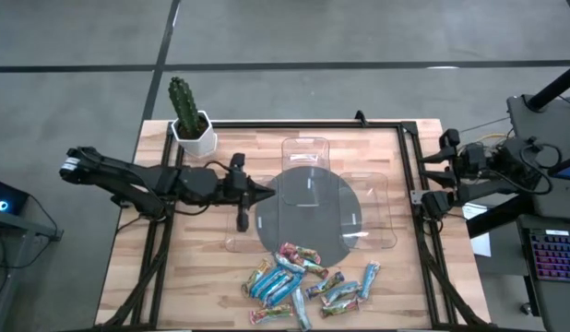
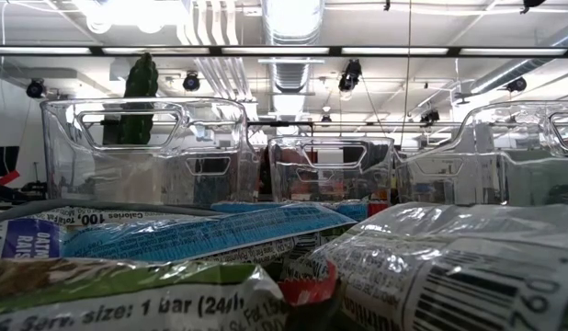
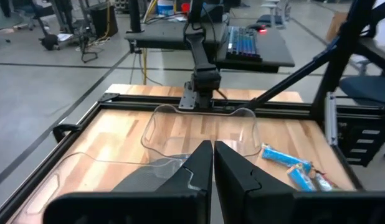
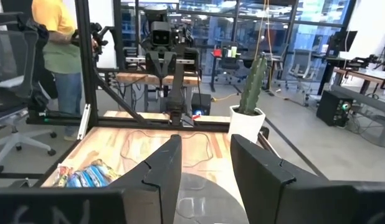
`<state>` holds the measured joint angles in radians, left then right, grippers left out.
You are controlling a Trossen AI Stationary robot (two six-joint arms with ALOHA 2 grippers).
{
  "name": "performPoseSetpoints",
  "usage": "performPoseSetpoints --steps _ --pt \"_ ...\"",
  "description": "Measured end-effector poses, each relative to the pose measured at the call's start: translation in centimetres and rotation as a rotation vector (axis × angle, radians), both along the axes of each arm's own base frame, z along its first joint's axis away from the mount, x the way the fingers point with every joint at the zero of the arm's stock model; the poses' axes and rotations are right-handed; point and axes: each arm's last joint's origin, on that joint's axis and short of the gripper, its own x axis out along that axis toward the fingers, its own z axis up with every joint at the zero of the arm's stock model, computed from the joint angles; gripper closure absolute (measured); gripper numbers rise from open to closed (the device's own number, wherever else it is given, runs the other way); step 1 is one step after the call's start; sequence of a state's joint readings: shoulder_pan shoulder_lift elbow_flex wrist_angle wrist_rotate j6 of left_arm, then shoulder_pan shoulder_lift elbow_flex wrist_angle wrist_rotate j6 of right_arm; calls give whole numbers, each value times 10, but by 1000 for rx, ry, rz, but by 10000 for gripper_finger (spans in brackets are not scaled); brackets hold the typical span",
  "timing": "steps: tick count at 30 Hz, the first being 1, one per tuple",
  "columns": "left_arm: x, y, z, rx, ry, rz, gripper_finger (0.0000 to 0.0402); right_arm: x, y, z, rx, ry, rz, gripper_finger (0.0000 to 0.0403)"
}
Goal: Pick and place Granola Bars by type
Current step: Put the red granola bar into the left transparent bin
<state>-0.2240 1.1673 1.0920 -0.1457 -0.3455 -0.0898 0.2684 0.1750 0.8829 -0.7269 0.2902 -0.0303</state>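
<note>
Overhead and wrist views of my two arms at the wooden table. My left hand reaches in over the table from the left, its two fingers pressed together with nothing between them, its tip at the edge of the grey round mat. My right hand waits at the table's right edge, near the frame; its fingers stand partly apart and hold nothing. The Granola Bars lie in a loose heap on the near side of the table, just in front of the mat, mostly blue wrappers with some red and silvery ones; none is in a tray. Three clear plastic trays stand around the mat. A potted cactus sits at the far left corner. A person in a yellow top stands beyond the table.
</note>
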Motion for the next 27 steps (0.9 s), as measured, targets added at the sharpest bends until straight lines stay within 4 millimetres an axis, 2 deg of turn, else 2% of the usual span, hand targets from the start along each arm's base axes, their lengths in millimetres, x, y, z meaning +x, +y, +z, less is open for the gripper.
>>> performPoseSetpoints --steps 17,27 --pt "22 -5 -20 21 67 22 402 4 1 -7 -14 22 -1 273" --pt "27 -5 -20 17 33 37 402 4 1 -6 -47 22 1 282"
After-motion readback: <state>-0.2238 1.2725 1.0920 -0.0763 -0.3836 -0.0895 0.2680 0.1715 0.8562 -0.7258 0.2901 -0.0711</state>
